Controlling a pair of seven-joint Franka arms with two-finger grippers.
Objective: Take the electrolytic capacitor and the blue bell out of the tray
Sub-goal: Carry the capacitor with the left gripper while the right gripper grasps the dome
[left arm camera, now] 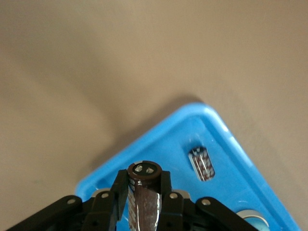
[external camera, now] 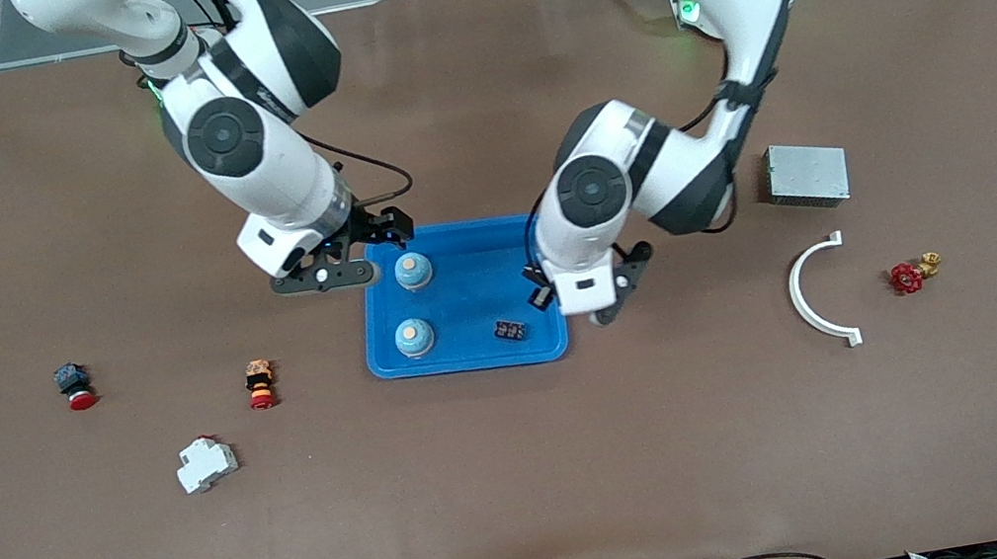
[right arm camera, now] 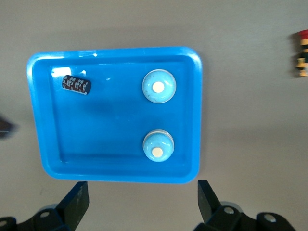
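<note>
**A:** What is the left gripper doing?

**B:** It is clamping a dark capacitor between its fingers, the cylinder's round end facing outward. In the front view the left gripper is hanging over the edge of the blue tray at the left arm's end.

**A:** And what is lying in the tray?

**B:** A second capacitor is lying flat on the tray floor, near the corner toward the left arm's end and nearer the front camera. Two blue bells are sitting toward the right arm's end of the tray: one bell farther from the front camera, the other bell nearer to it. Both are sitting upright and apart from each other.

**A:** Is the right gripper holding anything?

**B:** No. Its jaws are standing wide apart with nothing between them. It is hovering over the table just beside the tray's corner, next to the farther bell. From the right wrist view its fingers are showing spread, with the tray below.

**A:** Anything else lying around?

**B:** Toward the right arm's end, two red-capped push buttons and a white breaker are resting on the table. Toward the left arm's end, a grey metal box, a white curved bracket and a red valve are lying well apart from the tray.
</note>
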